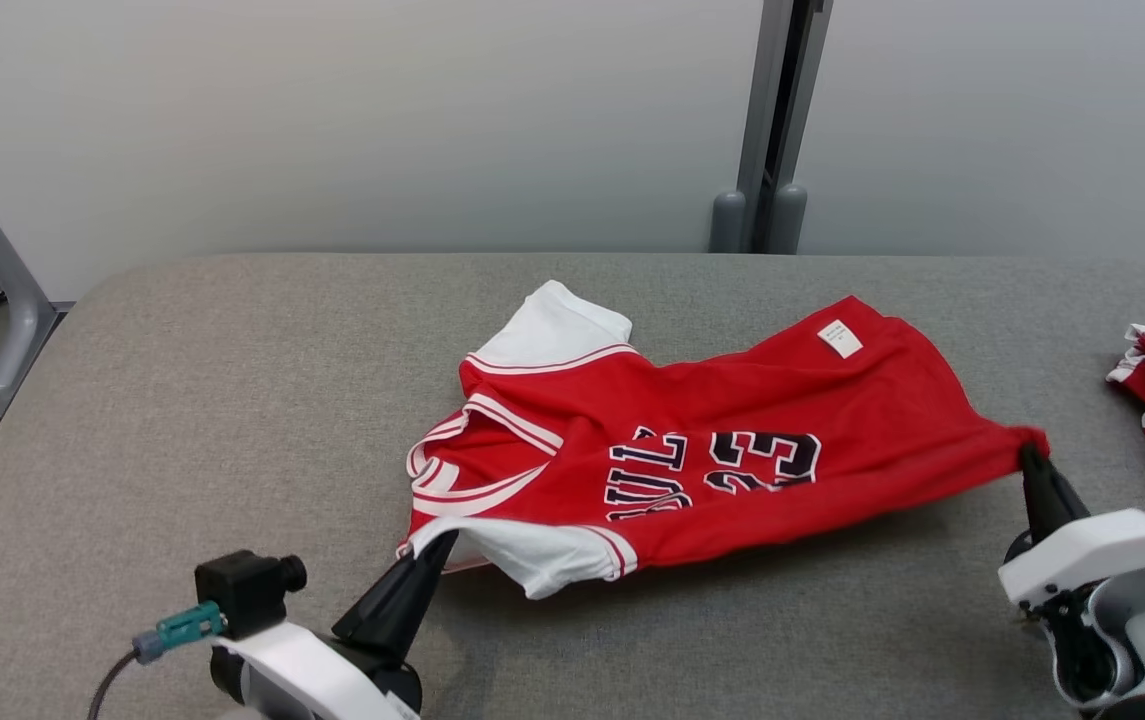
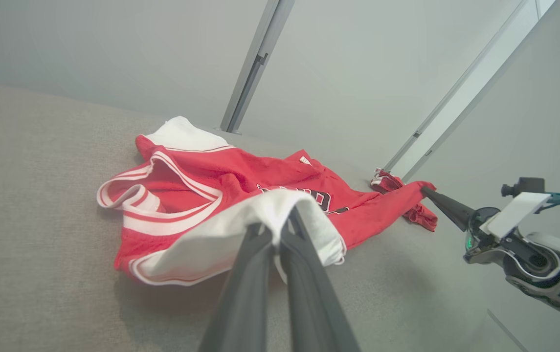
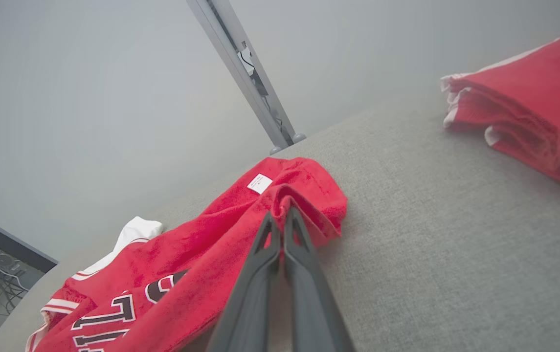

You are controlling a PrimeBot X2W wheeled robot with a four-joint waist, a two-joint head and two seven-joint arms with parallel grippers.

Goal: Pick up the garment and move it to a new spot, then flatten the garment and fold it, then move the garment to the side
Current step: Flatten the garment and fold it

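Grey table [image 1: 182,400] bears garment [image 1: 732,420] gripped by left claw [image 1: 442,545], right claw [image 1: 1030,455].

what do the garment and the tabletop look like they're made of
The garment looks like soft knit fabric, perhaps synthetic jersey, matt: it drapes and wrinkles, and its face looks slightly fuzzy in the right wrist view. The tabletop seems covered in grey woven cloth, matt, with a fine speckled weave; what lies beneath is hidden.
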